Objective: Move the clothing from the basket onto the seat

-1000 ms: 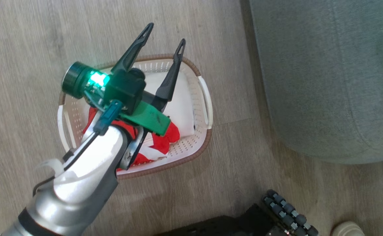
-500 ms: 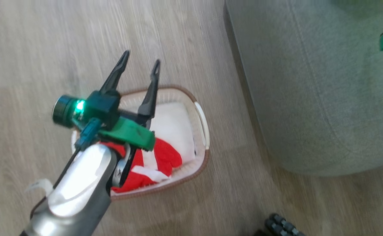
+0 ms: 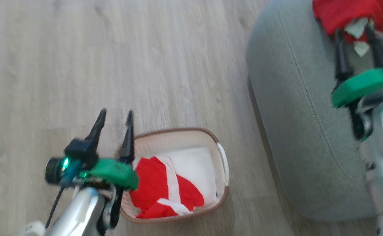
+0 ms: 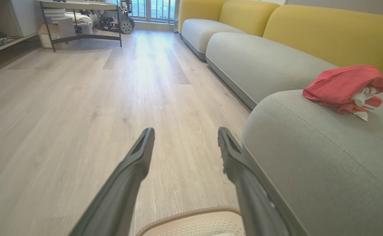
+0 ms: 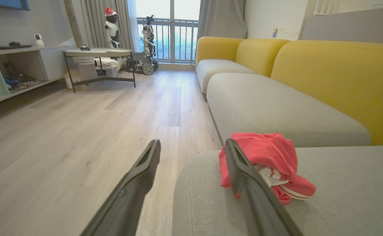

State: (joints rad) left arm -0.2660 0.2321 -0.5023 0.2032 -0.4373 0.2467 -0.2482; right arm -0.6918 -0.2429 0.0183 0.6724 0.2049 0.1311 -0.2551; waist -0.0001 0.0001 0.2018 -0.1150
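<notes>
Obs: left gripper (image 3: pixel 115 115) has its fingers spread with nothing between them; it hangs over the floor (image 3: pixel 80 65), the basket (image 3: pixel 178 130) just below and to the right of its tips. Red clothing (image 3: pixel 155 183) with white stripes lies in the basket on the white liner (image 3: pixel 196 164). The right gripper (image 3: pixel 353 37) is spread too and empty; a second red garment (image 5: pixel 263 152) lies bunched on the seat (image 3: pixel 296 108) at its fingertips, apparently released. Judged: one piece delivered, one to fetch. Next: lower the left gripper into the basket, pinch red fabric alone, not the liner
</notes>
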